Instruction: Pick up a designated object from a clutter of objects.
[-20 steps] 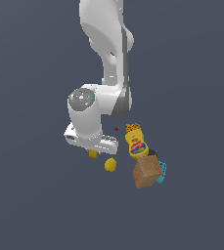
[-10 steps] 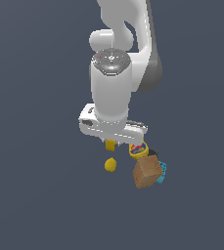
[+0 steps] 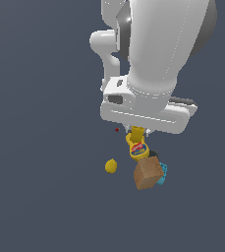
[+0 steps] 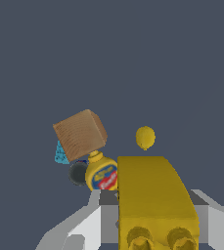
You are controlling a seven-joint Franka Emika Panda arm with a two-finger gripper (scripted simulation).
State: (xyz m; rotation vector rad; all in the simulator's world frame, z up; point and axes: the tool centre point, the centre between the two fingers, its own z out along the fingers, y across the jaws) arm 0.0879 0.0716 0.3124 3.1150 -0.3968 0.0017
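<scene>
The designated object, a small yellow block (image 4: 152, 195) with two dark holes in its end, fills the near part of the wrist view. My gripper (image 4: 155, 222) is shut on it, with a grey finger (image 4: 84, 229) on either side. In the exterior view the block (image 3: 136, 133) hangs just under the white hand, above the rest of the clutter. Below lie the mustard bottle (image 3: 139, 150), the brown box (image 3: 148, 173) and the lemon (image 3: 111, 166).
In the wrist view the brown box (image 4: 80, 134) lies against the mustard bottle (image 4: 102, 175), with a cyan item (image 4: 61, 154) and a dark round item (image 4: 78, 173) beside them. The lemon (image 4: 145, 137) sits apart. A tiny red dot (image 3: 117, 130) floats near the hand.
The hand has swung towards the exterior view's right and looms much larger. The yellow block has come up off the floor with it and now hangs over the mustard bottle.
</scene>
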